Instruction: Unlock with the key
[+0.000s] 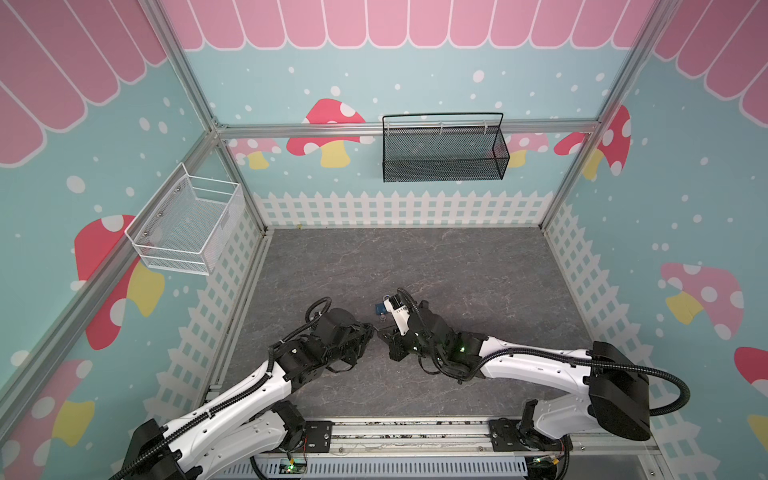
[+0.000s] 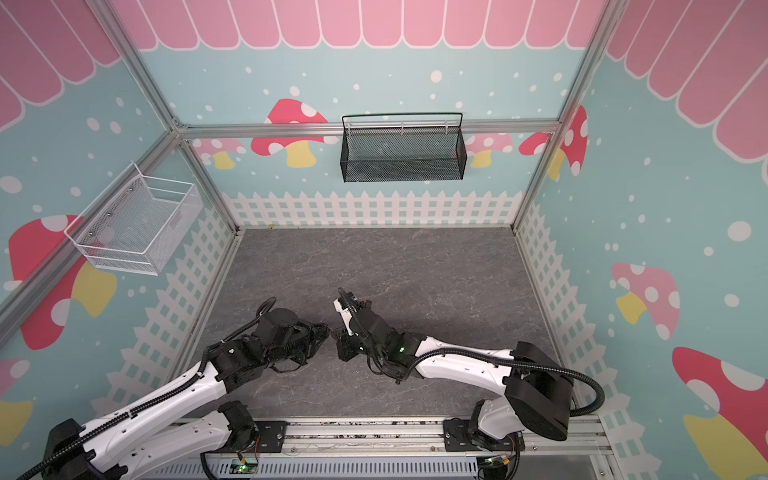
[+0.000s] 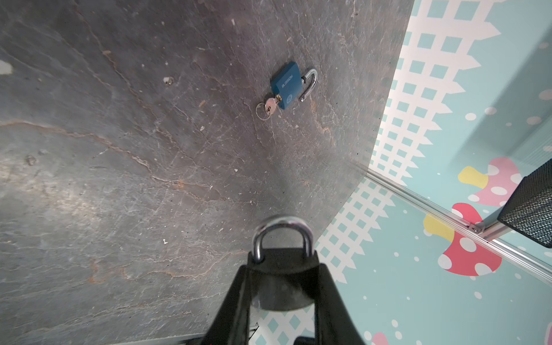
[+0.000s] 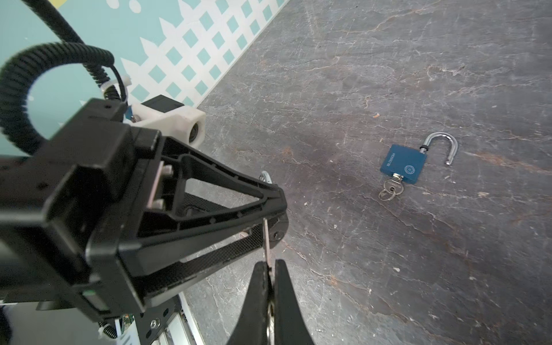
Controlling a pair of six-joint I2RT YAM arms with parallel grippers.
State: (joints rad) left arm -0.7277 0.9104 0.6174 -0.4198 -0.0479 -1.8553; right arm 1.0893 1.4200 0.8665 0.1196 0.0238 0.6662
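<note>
My left gripper (image 3: 282,268) is shut on a black padlock (image 3: 280,286), whose silver shackle (image 3: 282,230) stands closed, with both legs in the body. My right gripper (image 4: 270,264) is shut on a key (image 4: 266,239), and the thin blade points at the padlock's underside (image 4: 279,230) between the left fingers (image 4: 209,191). How far the blade sits in the keyhole is hidden. In both top views the left gripper (image 1: 373,328) (image 2: 328,330) and right gripper (image 1: 384,333) (image 2: 338,332) meet tip to tip low over the front middle of the table.
A blue padlock (image 3: 286,85) (image 4: 403,162) lies on the grey table (image 1: 457,270) behind the grippers, its shackle swung open and its own key (image 4: 392,186) in it. A white wire basket (image 1: 187,224) hangs on the left wall. A black mesh basket (image 1: 442,151) hangs on the back wall.
</note>
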